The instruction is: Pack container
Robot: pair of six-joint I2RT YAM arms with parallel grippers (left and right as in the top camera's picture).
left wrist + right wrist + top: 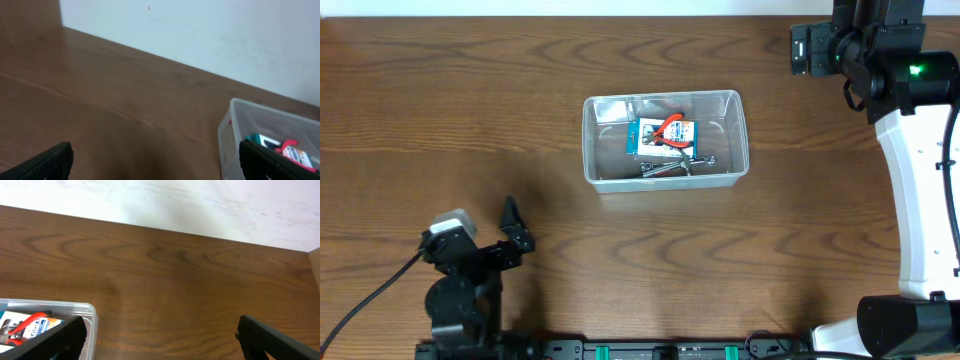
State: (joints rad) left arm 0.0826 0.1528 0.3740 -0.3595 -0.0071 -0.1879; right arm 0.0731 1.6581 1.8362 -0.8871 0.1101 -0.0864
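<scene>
Left gripper (157, 160) at 7 o'clock, near edge of the table (470, 100): jaws spread wide, empty. Container (588, 140) sits about table centre, upright, well apart from both arms. Inside it: blue-and-white box (655, 140), red-handled pliers (670, 127) lying on it, loose metal hardware (670, 167) along the near wall. Right gripper (160, 337) at 2 o'clock, far edge: jaws wide apart, nothing held.

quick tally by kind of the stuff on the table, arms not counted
clear container: 1
blue-and-white box, inside it: 1
red-handled pliers, on the box: 1
silver metal tools, beside the box: at least 2, too small to separate
total: at least 5
</scene>
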